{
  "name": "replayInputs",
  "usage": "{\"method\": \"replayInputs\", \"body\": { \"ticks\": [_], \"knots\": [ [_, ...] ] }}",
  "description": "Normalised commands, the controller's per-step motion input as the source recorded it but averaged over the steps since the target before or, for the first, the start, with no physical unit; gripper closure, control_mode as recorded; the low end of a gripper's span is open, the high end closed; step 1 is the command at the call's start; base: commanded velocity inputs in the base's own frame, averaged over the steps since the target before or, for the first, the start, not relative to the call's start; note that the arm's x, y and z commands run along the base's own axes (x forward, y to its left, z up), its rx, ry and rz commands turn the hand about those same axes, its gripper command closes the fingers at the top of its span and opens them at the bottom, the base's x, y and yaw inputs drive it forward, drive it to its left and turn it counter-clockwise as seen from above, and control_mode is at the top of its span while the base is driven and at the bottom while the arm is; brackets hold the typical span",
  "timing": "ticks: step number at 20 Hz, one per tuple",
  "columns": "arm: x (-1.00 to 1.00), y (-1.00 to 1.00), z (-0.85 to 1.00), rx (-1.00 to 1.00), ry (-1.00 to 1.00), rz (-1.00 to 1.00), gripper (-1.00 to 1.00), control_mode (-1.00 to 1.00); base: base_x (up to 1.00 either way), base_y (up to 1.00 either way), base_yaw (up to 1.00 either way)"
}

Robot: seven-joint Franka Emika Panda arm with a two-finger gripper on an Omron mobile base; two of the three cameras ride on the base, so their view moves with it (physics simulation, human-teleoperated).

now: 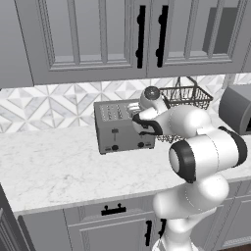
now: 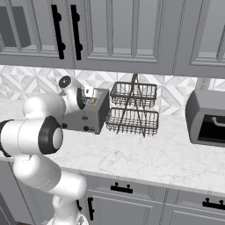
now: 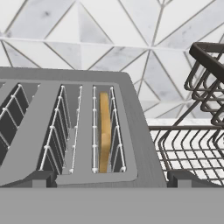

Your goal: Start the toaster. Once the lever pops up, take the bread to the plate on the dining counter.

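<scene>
The brushed-grey toaster (image 1: pixel 120 128) (image 2: pixel 87 117) (image 3: pixel 131 131) stands on the marble worktop against the tiled wall. In the hand view the bread (image 3: pixel 104 131) stands on edge, sunk in the rightmost slot, and the other slots look empty. From the right base view the bread (image 2: pixel 93 101) is a small tan spot on the toaster's top. My gripper (image 1: pixel 137 112) (image 2: pixel 88 94) (image 3: pixel 113 178) hovers just above the toaster's right end, open, fingertips (image 3: pixel 41 178) wide apart and holding nothing. One black lever (image 1: pixel 115 131) shows on the front. The plate and dining counter are out of view.
A dark two-tier wire basket rack (image 1: pixel 188 98) (image 2: pixel 132 110) (image 3: pixel 197 131) stands close to the toaster's right side. Further right sits a plain grey box appliance (image 1: pixel 238 108) (image 2: pixel 206 116). Wall cabinets (image 1: pixel 122 34) hang low above the worktop.
</scene>
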Motion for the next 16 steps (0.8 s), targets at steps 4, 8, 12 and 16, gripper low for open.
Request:
{"method": "replayInputs", "body": {
  "ticks": [4,8,12,16],
  "knots": [
    [0.0,0.0,0.0,0.0,0.0,0.0,-1.0,-1.0,0.0,0.0,0.0],
    [0.0,0.0,0.0,0.0,0.0,0.0,-1.0,-1.0,0.0,0.0,0.0],
    [0.0,0.0,0.0,0.0,0.0,0.0,-1.0,-1.0,0.0,0.0,0.0],
    [0.0,0.0,0.0,0.0,0.0,0.0,-1.0,-1.0,0.0,0.0,0.0]
  ]
}}
